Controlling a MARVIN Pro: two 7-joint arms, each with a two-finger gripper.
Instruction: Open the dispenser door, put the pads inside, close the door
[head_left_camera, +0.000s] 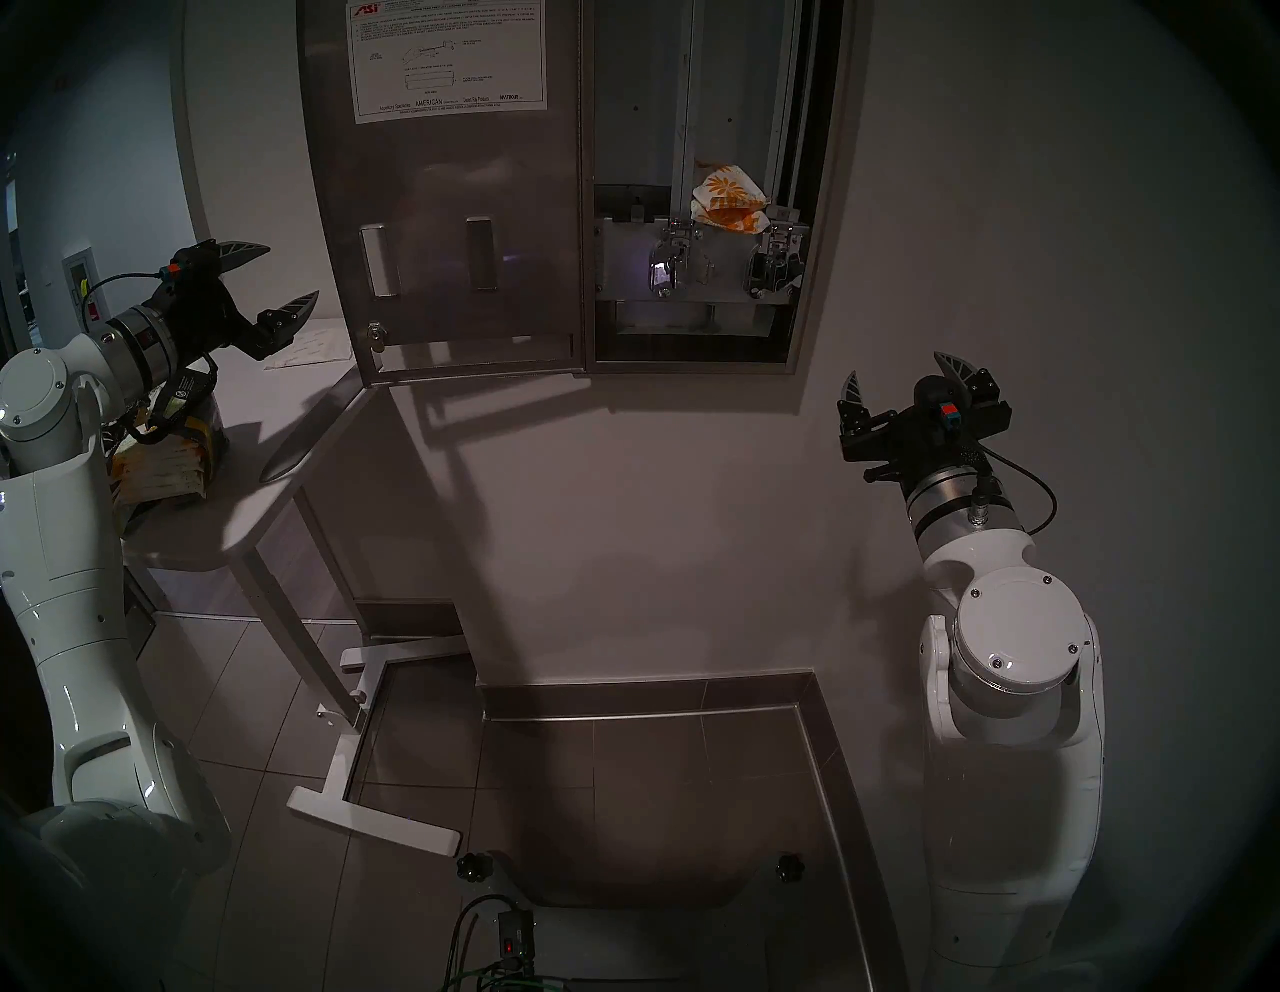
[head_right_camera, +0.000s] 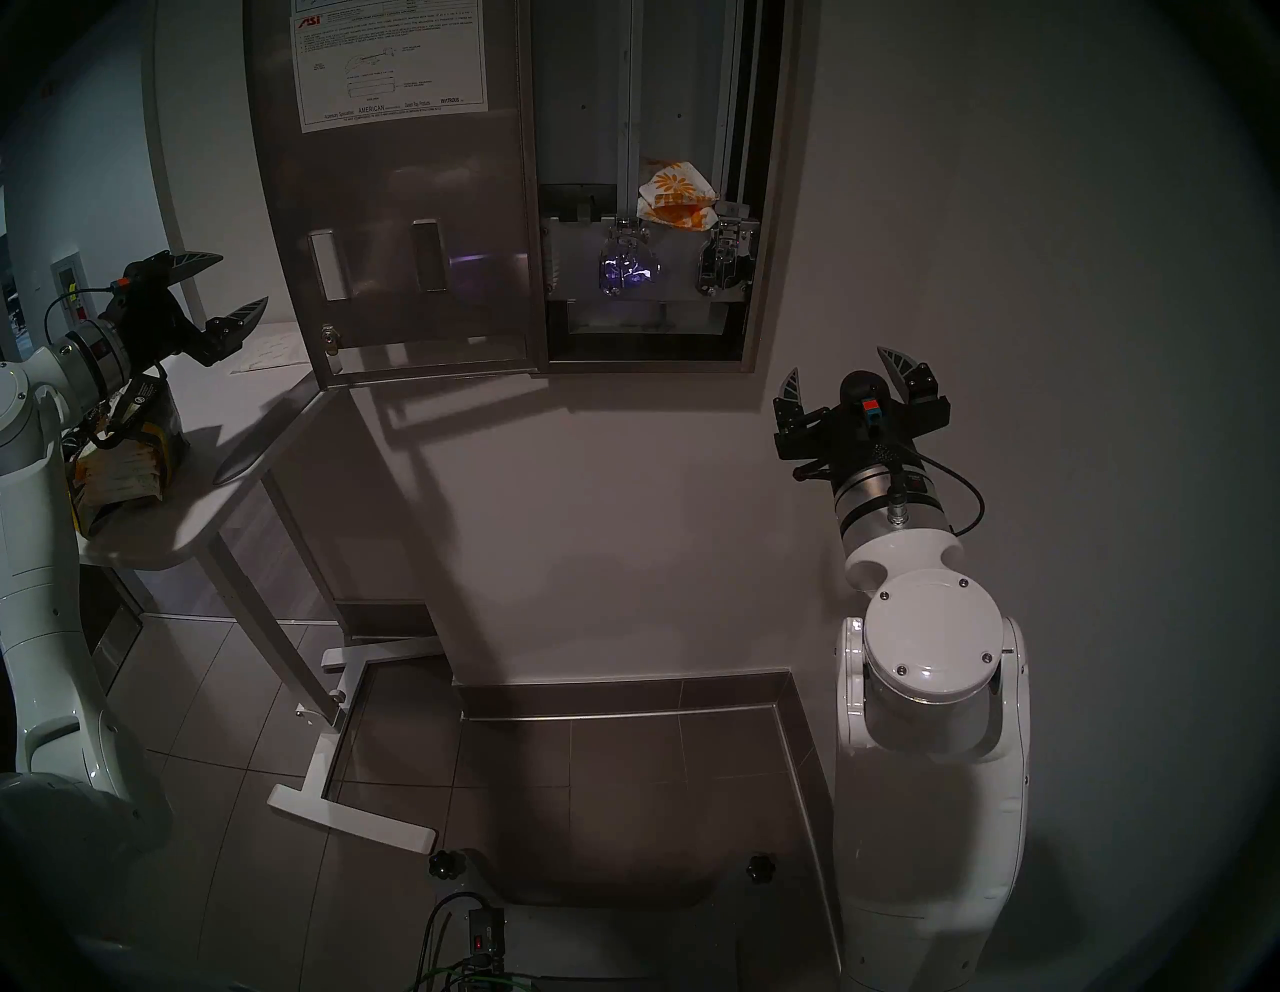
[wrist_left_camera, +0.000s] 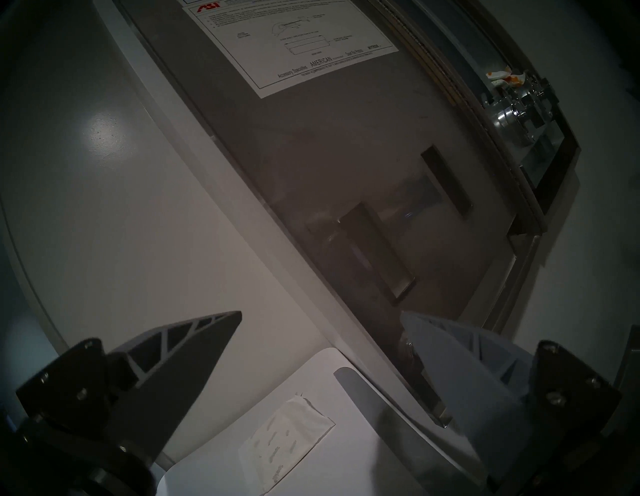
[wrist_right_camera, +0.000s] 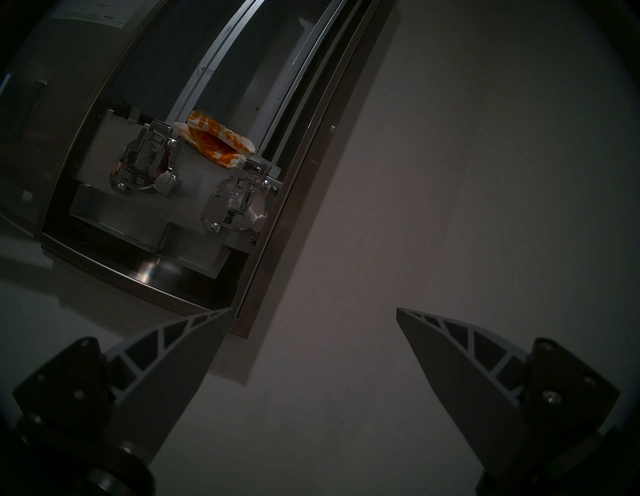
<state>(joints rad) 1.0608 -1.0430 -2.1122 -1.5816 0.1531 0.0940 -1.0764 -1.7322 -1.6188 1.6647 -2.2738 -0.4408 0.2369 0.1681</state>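
Left gripper (head_left_camera: 280, 277) spread, right gripper (head_left_camera: 900, 377) spread, white table (head_left_camera: 208, 533), plain wall (head_left_camera: 692, 519), grey tiled floor (head_left_camera: 589, 796)

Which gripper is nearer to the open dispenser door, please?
Left. The left gripper sits just beside the door's free edge; the right gripper is below the cabinet's far side.

Lighting: dim, indoor. Hard shadows on wall (head_left_camera: 623, 519) below door (head_left_camera: 450, 242). Violet glare on chrome. Fisheye bending, dark rims. Focus sharp.
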